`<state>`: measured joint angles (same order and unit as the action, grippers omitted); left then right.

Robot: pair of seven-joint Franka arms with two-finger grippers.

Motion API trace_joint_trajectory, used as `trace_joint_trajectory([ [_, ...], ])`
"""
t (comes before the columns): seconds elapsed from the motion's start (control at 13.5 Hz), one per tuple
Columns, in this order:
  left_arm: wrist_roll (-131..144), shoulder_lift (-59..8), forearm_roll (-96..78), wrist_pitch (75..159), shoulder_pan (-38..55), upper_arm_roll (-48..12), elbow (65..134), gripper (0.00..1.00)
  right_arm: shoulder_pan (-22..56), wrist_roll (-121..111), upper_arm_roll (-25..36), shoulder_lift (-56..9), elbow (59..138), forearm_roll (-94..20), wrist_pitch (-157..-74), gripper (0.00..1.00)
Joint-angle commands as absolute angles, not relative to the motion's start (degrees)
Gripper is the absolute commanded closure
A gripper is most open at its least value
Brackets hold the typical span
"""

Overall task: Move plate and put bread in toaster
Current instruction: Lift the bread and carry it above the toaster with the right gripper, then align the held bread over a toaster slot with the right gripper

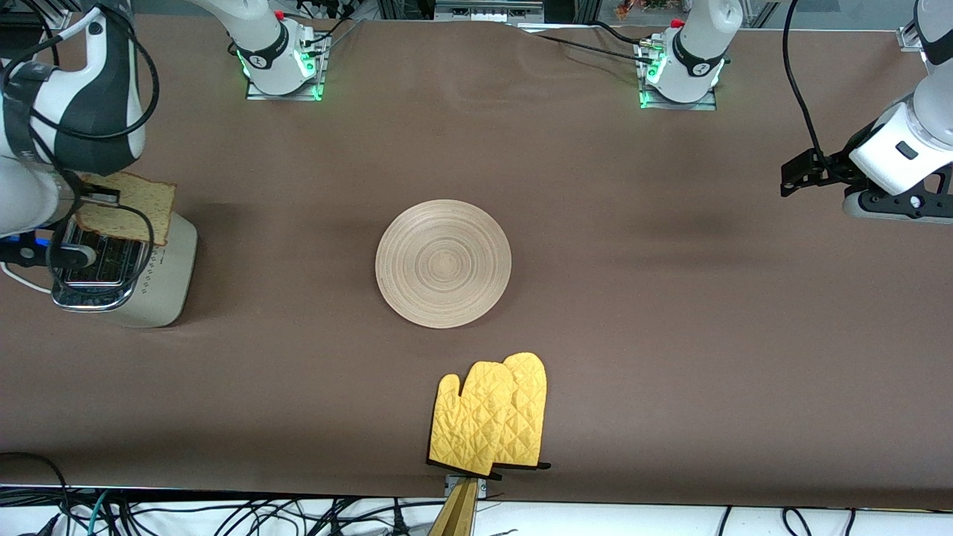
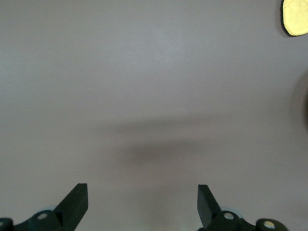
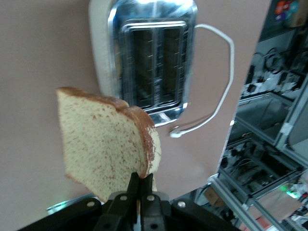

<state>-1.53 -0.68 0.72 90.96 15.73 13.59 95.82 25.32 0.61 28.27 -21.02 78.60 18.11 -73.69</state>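
Note:
The round beige wooden plate [image 1: 443,263] lies flat at the middle of the table. The cream toaster [image 1: 160,275] with a chrome top stands at the right arm's end of the table; in the right wrist view its two slots [image 3: 153,65] show below. My right gripper [image 3: 142,182] is shut on the edge of the bread slice [image 3: 103,144] and holds it on edge in the air over the toaster; the slice also shows in the front view [image 1: 130,207]. My left gripper [image 2: 142,197] is open and empty, up over bare table at the left arm's end.
A pair of yellow oven mitts [image 1: 491,415] lies nearer the front camera than the plate, at the table's edge. The toaster's white cord [image 3: 219,82] loops beside the toaster. Brown cloth covers the table.

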Motion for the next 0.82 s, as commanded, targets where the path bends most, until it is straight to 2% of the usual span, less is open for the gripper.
trace_joint_trajectory([
  [0.0, -1.3, -0.4, -0.5, 90.9, 15.4, 13.5, 96.0, 0.00, 23.6, -2.9, 28.6, -22.9, 77.9, 21.7, -76.6, 1.00],
  [0.74, 1.1, -0.6, -0.8, 88.2, 15.6, 13.3, 94.9, 0.00, 17.5, -4.9, 28.6, -27.6, 78.1, 23.3, -84.6, 1.00],
])
